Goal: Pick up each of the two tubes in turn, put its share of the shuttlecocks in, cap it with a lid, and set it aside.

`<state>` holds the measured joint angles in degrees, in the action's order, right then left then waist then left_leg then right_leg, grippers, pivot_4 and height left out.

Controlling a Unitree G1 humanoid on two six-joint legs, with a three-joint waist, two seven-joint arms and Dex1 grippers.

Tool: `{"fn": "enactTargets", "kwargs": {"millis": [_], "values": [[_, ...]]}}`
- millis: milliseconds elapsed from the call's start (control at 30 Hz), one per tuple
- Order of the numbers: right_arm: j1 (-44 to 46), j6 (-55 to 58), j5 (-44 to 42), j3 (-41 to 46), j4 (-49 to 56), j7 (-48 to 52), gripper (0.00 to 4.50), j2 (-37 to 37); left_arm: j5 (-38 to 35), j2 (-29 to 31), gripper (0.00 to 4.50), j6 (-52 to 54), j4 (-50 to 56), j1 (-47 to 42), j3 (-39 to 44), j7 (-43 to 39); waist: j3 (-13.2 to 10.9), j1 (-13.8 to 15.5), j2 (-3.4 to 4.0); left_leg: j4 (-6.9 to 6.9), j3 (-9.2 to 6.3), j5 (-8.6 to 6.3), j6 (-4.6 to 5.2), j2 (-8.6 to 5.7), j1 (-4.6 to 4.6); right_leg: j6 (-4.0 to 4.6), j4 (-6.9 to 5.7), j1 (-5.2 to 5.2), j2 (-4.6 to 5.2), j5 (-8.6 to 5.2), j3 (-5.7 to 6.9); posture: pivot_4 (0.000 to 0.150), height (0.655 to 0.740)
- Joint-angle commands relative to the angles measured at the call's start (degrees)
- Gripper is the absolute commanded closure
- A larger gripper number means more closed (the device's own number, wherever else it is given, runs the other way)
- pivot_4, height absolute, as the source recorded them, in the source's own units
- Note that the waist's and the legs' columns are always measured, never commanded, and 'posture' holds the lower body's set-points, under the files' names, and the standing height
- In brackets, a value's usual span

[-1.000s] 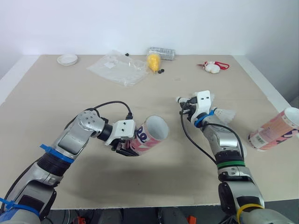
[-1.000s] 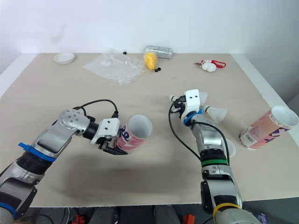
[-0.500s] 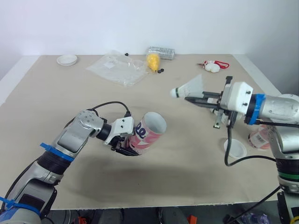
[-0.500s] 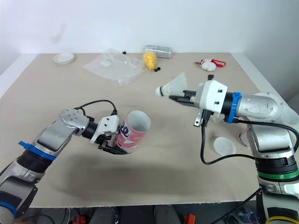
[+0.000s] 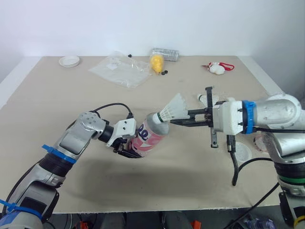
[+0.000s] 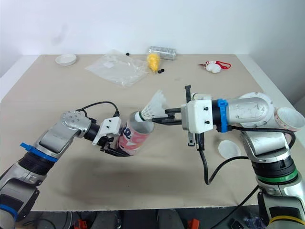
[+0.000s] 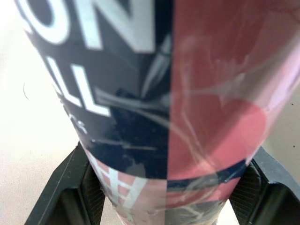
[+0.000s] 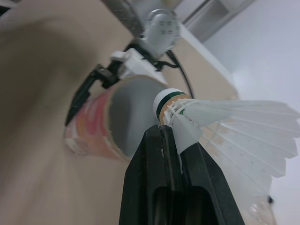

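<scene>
My left gripper (image 5: 127, 149) is shut on a pink and navy tube (image 5: 149, 136), held tilted above the table with its open mouth toward my right arm. In the left wrist view the tube (image 7: 173, 93) sits between both fingers (image 7: 70, 187). My right gripper (image 5: 177, 122) is shut on a white shuttlecock (image 5: 171, 109), cork end right at the tube's mouth. The right wrist view shows the shuttlecock (image 8: 220, 122) pinched near its cork, in front of the tube's opening (image 8: 126, 110). A second tube (image 6: 289, 118) stands at the right edge behind my right arm. A white lid (image 6: 228, 149) lies under that arm.
At the back of the table lie another white lid (image 5: 69, 60), a clear plastic bag (image 5: 120, 68), a yellow object (image 5: 156, 62) by a clear roll, and a white and red item (image 5: 218, 68). Another shuttlecock (image 5: 206, 98) lies behind my right gripper.
My right gripper has swung left and up with the shuttlecock, bringing its cork to the tube's mouth. The left gripper holds the tube in nearly the same place.
</scene>
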<state>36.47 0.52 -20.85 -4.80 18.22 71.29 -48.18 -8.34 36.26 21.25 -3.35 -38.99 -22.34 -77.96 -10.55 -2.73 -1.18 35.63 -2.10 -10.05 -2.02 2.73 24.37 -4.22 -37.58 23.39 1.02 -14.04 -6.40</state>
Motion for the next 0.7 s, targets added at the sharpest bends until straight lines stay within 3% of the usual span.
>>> {"fn": "enactTargets", "kwargs": {"millis": [33,67,100,167,400,533,700], "values": [[1.2,-2.1,1.3,-0.6,-0.1,1.2,4.45,0.2,0.6,-0.1,1.51,0.0,0.6,-0.7,0.4,0.6,0.0,0.0,0.00,0.00,0.00,0.00,0.00,0.00,0.00,0.00,0.00,0.00,0.00,0.00,0.00,0.150,0.7400],[1.3,-2.2,1.6,-0.7,-0.3,1.3,4.45,0.4,0.6,-0.2,1.51,0.1,0.7,-0.7,0.4,0.6,0.0,0.0,0.00,0.01,0.00,0.00,0.00,0.00,0.00,0.00,0.00,0.00,0.00,0.00,0.00,0.150,0.7400],[1.5,-2.0,1.6,-0.9,-0.3,1.3,3.97,0.7,0.6,-0.2,1.51,0.2,0.7,-0.7,0.4,0.6,0.0,0.0,0.00,0.01,0.00,0.00,0.00,0.00,0.00,0.01,0.00,0.00,0.00,0.00,0.00,0.150,0.7400],[2.0,-1.2,1.2,-1.2,0.0,1.2,3.44,1.1,0.6,-0.2,1.51,0.2,0.8,-0.7,0.4,0.6,0.0,0.0,0.00,0.02,0.00,0.00,0.00,0.00,0.00,0.02,-0.03,0.00,0.00,0.00,0.00,0.150,0.7400],[1.5,6.8,-4.1,1.9,1.7,-3.0,0.20,2.8,0.7,-0.1,1.51,0.0,0.6,-0.5,0.4,0.6,0.0,0.0,0.00,0.06,0.00,0.00,0.00,0.00,0.00,0.01,-0.07,0.00,0.00,0.01,0.00,0.150,0.7400],[-5.1,25.4,-14.8,12.2,-0.6,-15.6,0.07,3.8,1.0,-0.3,1.51,-0.4,0.4,-0.4,0.2,0.5,0.0,0.3,-0.08,0.10,-0.06,0.00,0.00,-0.02,0.01,0.05,-0.19,-0.02,0.01,-0.01,0.01,0.150,0.7400],[-14.3,25.1,-8.2,20.6,-7.7,-29.5,0.07,6.6,1.2,-0.6,1.51,-0.8,0.0,-0.5,0.1,0.3,0.1,0.3,-0.14,0.12,-0.10,0.00,0.00,-0.06,0.03,0.04,-0.22,-0.02,0.02,-0.03,0.03,0.150,0.7400]]}}
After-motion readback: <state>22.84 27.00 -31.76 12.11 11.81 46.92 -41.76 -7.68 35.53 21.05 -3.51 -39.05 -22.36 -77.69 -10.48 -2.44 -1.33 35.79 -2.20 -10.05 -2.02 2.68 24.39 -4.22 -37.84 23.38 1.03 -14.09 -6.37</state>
